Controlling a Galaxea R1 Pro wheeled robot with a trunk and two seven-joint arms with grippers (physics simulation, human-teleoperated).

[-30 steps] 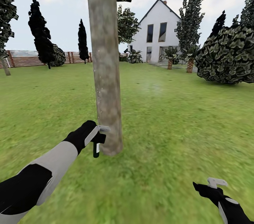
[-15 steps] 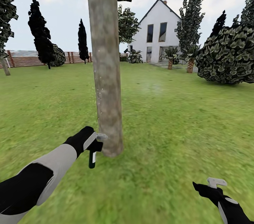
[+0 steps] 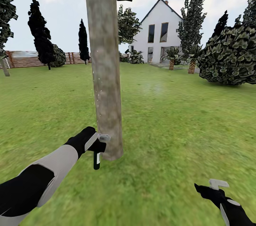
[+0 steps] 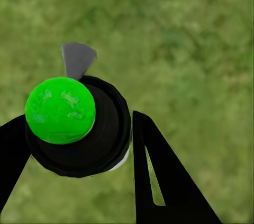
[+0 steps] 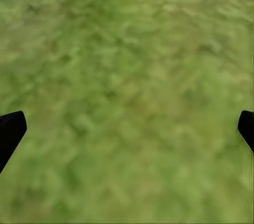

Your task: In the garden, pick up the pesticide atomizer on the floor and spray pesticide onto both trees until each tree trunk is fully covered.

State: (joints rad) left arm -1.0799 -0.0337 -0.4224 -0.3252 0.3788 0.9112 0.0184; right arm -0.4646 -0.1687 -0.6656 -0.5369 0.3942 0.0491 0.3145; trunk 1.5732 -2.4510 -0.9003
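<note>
The left gripper (image 3: 95, 144) pinched the atomizer (image 3: 97, 157), bottle hanging down and spray head just beside the trunk (image 3: 106, 87) near its base, likely to wet the bark. The right gripper (image 3: 217, 187), spread and empty, hung low over grass (image 3: 170, 130).

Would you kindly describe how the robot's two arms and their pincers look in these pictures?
Both arms are matte black with light grey shell panels. The left arm shows a long grey forearm section between black segments and ends in a black wrist. The left pincer and the right pincer carry pale grey brackets; in the wrist views the fingers look black, one with a slim slot.
</note>
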